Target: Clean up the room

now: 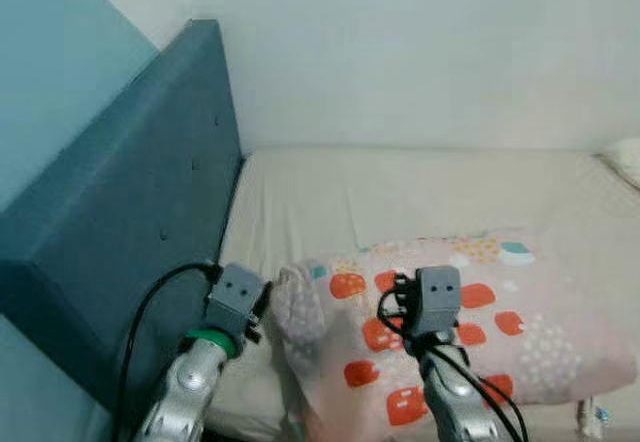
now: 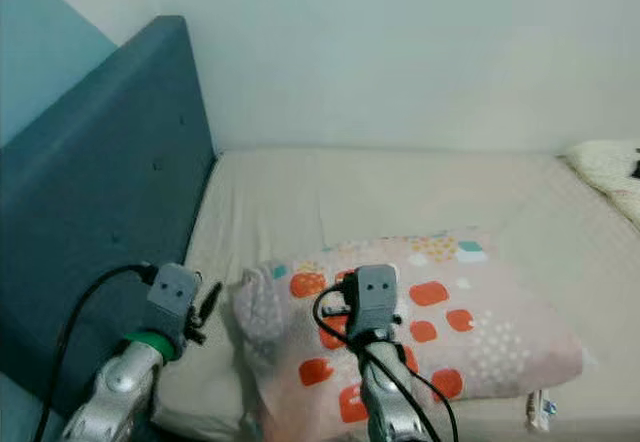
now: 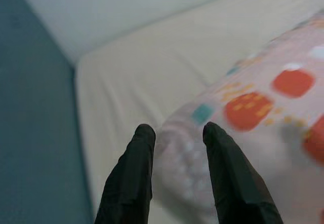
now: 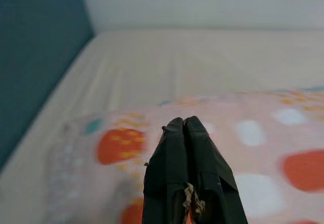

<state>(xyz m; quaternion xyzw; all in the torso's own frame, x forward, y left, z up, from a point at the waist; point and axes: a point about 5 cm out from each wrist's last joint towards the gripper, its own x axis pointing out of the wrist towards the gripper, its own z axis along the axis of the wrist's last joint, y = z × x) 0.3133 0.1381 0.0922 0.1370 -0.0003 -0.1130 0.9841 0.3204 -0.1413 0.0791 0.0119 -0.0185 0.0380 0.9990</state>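
Pink pillow (image 1: 450, 332) on bed (image 1: 420, 192); left gripper (image 3: 174, 133) open at corner, right gripper (image 4: 185, 125) closed empty. Next: pinch corner.

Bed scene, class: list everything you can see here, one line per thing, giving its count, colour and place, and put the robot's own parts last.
Pillow: one, pale pink with orange-red, white and teal patches, lying on the near part of the mattress.
Mattress: one, cream sheet, running from the headboard along the wall.
Headboard: one, dark blue, padded with buttons, at the robot's left of the mattress.
Wall: one, pale, behind the mattress.
Fluffy item: one, cream, at the far right edge of the mattress; too little shows to name it.
Left gripper: one, black fingers open, at the pillow's left end.
Right gripper: one, black fingers closed together, over the pillow's top.
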